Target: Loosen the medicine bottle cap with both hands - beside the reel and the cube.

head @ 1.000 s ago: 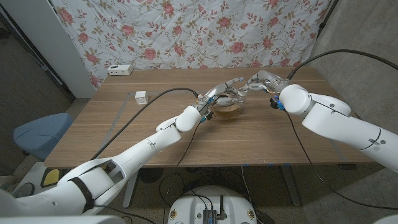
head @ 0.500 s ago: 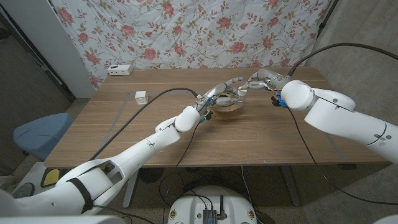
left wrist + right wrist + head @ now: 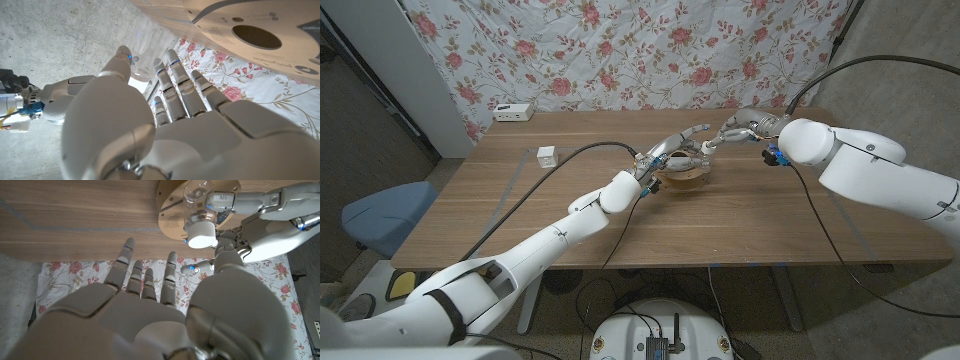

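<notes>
Left hand [image 3: 672,152] reaching over the tan reel [image 3: 684,176] mid-table, gripping the clear medicine bottle [image 3: 196,195], white cap [image 3: 201,234] exposed, right hand [image 3: 737,128] just beside, fingers spread, holding nothing, cube hard to make out.

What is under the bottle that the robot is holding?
A round tan reel lies under the clear bottle, on the wooden table. The left hand grips the bottle, hiding whether it touches the reel.

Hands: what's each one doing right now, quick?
Left hand: its fingers hold the clear medicine bottle over the reel.
Right hand: open, holding nothing.
</notes>
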`<state>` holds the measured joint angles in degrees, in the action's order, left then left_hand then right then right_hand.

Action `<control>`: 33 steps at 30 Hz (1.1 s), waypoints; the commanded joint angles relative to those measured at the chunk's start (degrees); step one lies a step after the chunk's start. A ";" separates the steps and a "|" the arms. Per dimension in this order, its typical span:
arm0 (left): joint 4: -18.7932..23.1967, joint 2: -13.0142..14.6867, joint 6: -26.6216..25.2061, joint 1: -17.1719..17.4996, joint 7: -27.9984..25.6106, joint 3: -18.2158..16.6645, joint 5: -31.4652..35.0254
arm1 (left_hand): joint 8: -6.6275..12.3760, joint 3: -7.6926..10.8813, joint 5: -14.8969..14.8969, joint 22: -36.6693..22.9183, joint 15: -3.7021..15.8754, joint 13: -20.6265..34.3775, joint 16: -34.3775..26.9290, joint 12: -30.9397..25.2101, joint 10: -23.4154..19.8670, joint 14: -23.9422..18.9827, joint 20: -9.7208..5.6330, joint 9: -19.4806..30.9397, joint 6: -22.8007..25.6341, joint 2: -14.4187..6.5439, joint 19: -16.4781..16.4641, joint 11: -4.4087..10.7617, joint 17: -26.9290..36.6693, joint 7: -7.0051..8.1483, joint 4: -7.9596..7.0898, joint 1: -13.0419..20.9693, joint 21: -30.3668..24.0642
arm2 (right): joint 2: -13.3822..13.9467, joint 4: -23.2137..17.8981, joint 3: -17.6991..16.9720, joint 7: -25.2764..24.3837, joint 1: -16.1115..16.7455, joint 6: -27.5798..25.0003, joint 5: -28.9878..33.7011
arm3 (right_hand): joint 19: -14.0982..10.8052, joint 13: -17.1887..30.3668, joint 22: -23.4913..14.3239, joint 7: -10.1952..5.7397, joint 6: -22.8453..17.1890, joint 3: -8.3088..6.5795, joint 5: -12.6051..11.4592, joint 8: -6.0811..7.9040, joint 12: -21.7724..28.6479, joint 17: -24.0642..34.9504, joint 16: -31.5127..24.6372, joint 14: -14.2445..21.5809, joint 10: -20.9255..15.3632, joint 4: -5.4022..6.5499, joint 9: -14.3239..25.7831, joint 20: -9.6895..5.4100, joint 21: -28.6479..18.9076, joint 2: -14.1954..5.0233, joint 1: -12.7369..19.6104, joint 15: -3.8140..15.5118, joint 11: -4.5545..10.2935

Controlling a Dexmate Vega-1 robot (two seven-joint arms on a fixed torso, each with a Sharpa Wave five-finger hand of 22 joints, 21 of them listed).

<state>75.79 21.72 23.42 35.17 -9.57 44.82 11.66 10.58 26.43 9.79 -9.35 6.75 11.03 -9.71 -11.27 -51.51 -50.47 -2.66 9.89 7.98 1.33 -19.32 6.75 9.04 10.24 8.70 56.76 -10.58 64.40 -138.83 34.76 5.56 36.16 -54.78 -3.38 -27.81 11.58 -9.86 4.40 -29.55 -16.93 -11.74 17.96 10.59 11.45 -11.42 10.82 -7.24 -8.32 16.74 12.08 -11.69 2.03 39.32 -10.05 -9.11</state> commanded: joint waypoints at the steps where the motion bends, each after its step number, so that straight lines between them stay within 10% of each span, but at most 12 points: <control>1: 0.98 0.26 -0.38 0.46 -0.19 -0.14 0.43 | -0.13 0.39 0.35 -0.13 4.63 0.21 -0.24 -0.21 -2.60 -0.48 -4.08 0.12 -0.06 -0.52 -0.20 2.18 0.16 0.07 -0.18 -0.03 0.02 | 1.72 -0.37 0.00 3.16 -1.25 0.41 -0.87 | -1.20 0.33 -0.12 0.15 0.39 -0.21 -0.51 -0.42 0.11 -0.05 0.01 0.38 0.65 -0.74 0.01 0.02 -0.54 0.31 0.95 -0.42 -0.19; 33: 1.59 -0.07 -0.74 0.48 0.19 0.26 0.82 | -0.07 0.47 0.35 -0.13 4.71 0.21 -0.25 -0.23 -2.72 -0.55 -4.13 0.12 -0.21 -0.58 -0.19 2.11 0.17 0.15 -0.13 0.08 0.01 | 0.64 -0.45 2.26 2.80 -1.07 -0.09 3.71 | -5.08 0.37 -0.04 -2.75 -3.78 -0.77 0.05 1.30 1.05 -0.21 -0.61 1.33 -0.01 -1.17 0.45 0.27 -0.53 1.78 3.89 0.09 0.81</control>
<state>77.37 21.77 22.70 35.73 -9.58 44.98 12.41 10.58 26.52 9.67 -9.35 6.75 11.06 -9.71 -11.05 -51.49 -50.47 -2.66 9.88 7.98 1.24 -19.32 6.76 9.04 10.24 8.60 56.59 -10.58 65.80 -139.59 36.42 8.45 35.15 -54.85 -0.83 -32.35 11.87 -9.88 1.73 -32.67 -17.55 -11.74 18.87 11.27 11.19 -11.71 11.57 -6.87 -9.42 16.91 12.40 -12.12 3.76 42.72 -9.93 -8.07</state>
